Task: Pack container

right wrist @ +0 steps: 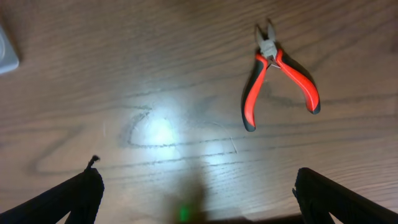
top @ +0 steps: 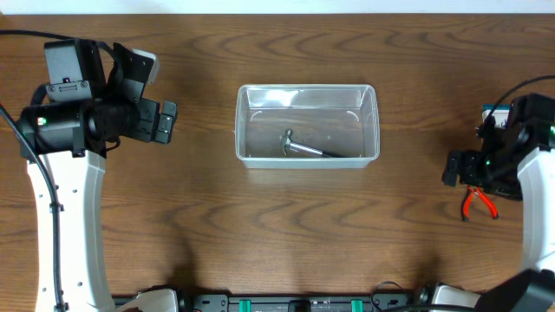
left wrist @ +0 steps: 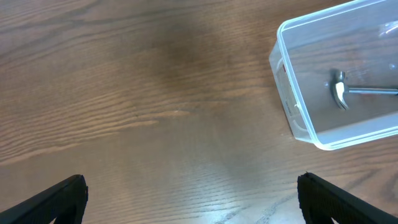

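Observation:
The clear plastic container (top: pixel 244 130) stands at the table's middle with a small metal hammer (top: pixel 303 148) lying inside. In the left wrist view the container (left wrist: pixel 287 74) is at the upper right, and the hammer head (left wrist: pixel 339 91) shows through it. My left gripper (top: pixel 166 121) is open and empty, left of the container and apart from it; its fingers (left wrist: pixel 193 199) frame bare wood. Red-handled pliers (top: pixel 478 202) lie on the table at the right. My right gripper (top: pixel 452 167) is open and empty, well above the level of the pliers (right wrist: pixel 280 74) and not touching them; its fingers (right wrist: pixel 196 193) are at the frame's bottom.
A small blue-and-white box (top: pixel 491 111) sits at the far right, mostly hidden behind the right arm. A pale corner of something (right wrist: pixel 6 57) shows at the left edge of the right wrist view. The arm bases stand along the front edge.

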